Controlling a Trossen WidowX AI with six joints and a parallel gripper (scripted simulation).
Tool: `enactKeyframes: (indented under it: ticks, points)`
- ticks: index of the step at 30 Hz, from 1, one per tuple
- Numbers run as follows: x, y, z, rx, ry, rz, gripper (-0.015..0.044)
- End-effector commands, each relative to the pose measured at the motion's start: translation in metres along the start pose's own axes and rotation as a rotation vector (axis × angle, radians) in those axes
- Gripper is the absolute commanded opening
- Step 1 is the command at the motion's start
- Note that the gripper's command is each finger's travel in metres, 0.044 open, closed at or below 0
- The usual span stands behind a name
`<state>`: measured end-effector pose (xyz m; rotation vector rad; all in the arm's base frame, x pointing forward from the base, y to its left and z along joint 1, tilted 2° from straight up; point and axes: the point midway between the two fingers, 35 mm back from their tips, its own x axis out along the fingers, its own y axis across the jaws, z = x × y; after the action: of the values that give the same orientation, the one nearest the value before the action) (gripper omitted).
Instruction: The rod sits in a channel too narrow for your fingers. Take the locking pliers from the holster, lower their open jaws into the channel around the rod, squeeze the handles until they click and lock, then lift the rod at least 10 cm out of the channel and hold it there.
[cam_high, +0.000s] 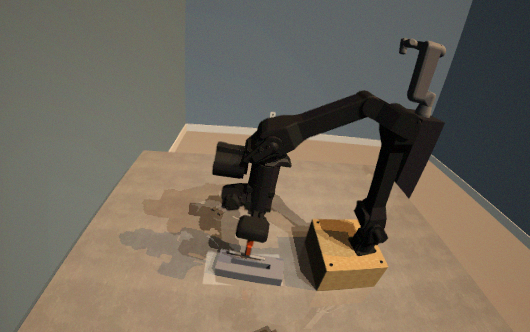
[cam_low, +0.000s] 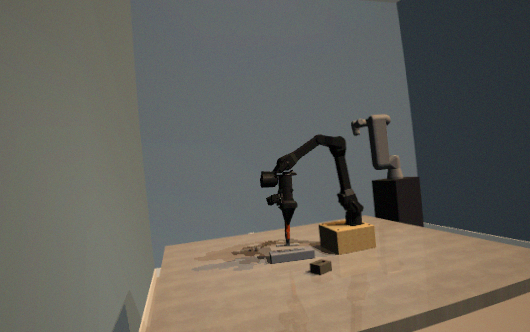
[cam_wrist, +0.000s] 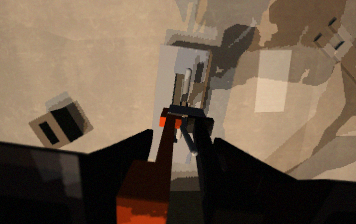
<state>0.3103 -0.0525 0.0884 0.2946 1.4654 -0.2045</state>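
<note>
Rod (cam_high: 257, 258) (cam_low: 295, 245) (cam_wrist: 187, 82) above channel block (cam_high: 250, 276) (cam_low: 292, 256) (cam_wrist: 167, 65), pliers (cam_high: 249, 248) (cam_low: 287, 232) (cam_wrist: 167, 140) (orange-handled) in gripper (cam_high: 252, 240) (cam_low: 288, 224) (cam_wrist: 183, 139), holster (cam_high: 264, 329) (cam_low: 320, 267) (cam_wrist: 67, 122) apart

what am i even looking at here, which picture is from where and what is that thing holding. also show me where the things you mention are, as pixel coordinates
You see one black jointed robot arm (cam_high: 320, 117) (cam_low: 305, 146) bolted on a yellowish wooden box (cam_high: 352, 275) (cam_low: 356, 239). The first picture looks down from above, the second from further off across the table, the third from the arm's wrist. The jaws (cam_low: 287, 222) are closed on locking pliers with orange-red handles (cam_high: 249, 248) (cam_low: 287, 234) (cam_wrist: 142, 207), pointing down. Below is a grey block with a narrow channel (cam_high: 248, 274) (cam_low: 292, 256); a thin, pale metal rod (cam_wrist: 187, 82) shows above it. A small dark box-shaped holder (cam_low: 320, 267) (cam_wrist: 62, 122) sits nearby.
</note>
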Motion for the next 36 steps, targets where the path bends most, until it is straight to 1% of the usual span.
enactKeyframes:
  ticks: [1, 36]
  points:
    - [-0.006, 0.001, 0.003, 0.0, -0.031, -0.003, 0.0102]
    - [-0.038, 0.007, 0.018, -0.007, -0.198, -0.004, 0.0102]
